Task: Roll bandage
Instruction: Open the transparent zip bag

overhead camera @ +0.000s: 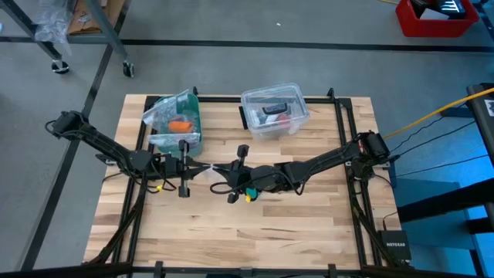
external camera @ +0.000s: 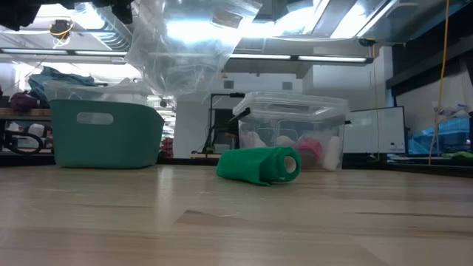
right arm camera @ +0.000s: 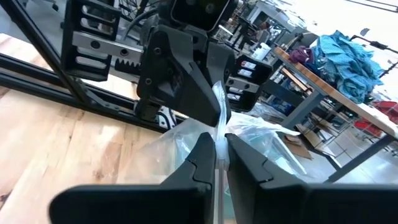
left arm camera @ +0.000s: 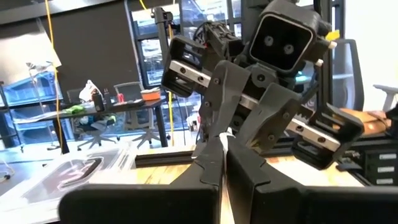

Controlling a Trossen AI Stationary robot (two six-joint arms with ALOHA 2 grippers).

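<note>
Teal bandage (external camera: 260, 165) lies rolled on the table (external camera: 236, 222), apart from both raised pincers.

The light butcher-block wooden table (overhead camera: 293, 232) carries a rolled teal-green fabric bandage (external camera: 260, 165), a teal plastic bin (external camera: 103, 133) and a clear lidded plastic box (overhead camera: 275, 110).

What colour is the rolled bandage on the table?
Green; the bandage shows best in the low view.

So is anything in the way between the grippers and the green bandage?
Yes, the clear plastic bag. The left gripper and right gripper both pinch it up in the air, and it hangs below them, above the table where the bandage roll lies.
</note>
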